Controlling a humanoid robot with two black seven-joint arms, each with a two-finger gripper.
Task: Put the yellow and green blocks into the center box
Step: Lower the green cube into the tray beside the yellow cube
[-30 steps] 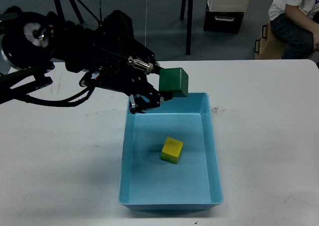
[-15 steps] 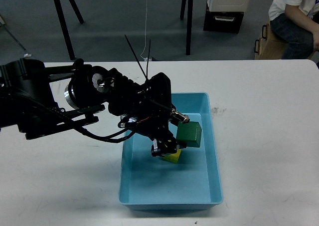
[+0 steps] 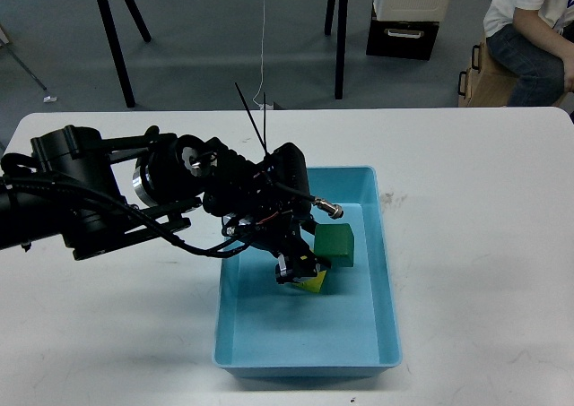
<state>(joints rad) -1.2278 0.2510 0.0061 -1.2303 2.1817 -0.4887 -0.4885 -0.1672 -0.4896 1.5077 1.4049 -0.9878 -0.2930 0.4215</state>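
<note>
My left arm comes in from the left and reaches down into the light blue center box (image 3: 381,245). The left gripper (image 3: 303,264) is low inside the box and is shut on the green block (image 3: 334,245), which sits at its right side close to the box floor. The yellow block (image 3: 315,284) lies on the box floor just below the gripper, and the fingers hide most of it. My right gripper is out of view.
The box stands on a white table (image 3: 475,227). Behind the table's far edge are black stand legs (image 3: 340,38) and a seated person (image 3: 529,30) at the far right.
My left arm swung from the box's far rim down into the box with the green block. In the last half second it only shifted slightly left and lower.
</note>
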